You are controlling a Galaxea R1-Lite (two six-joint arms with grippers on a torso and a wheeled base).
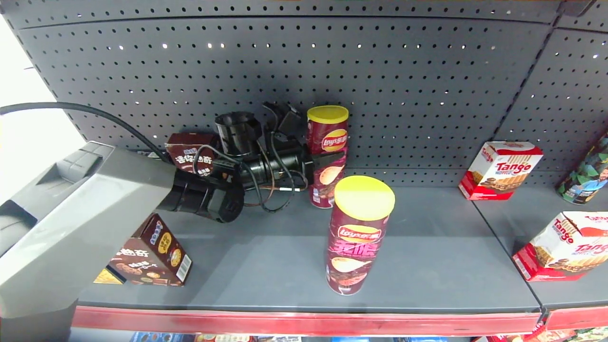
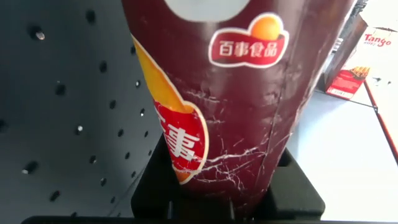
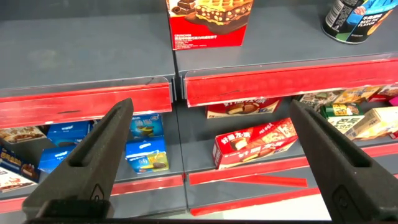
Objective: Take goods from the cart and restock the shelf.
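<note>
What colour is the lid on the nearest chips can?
Yellow; the lid shows best in the head view.

Grey left arm, looping black cables, black end effector.

Left claw hides part of rear chip can; wafer box cut by right edge.
</note>
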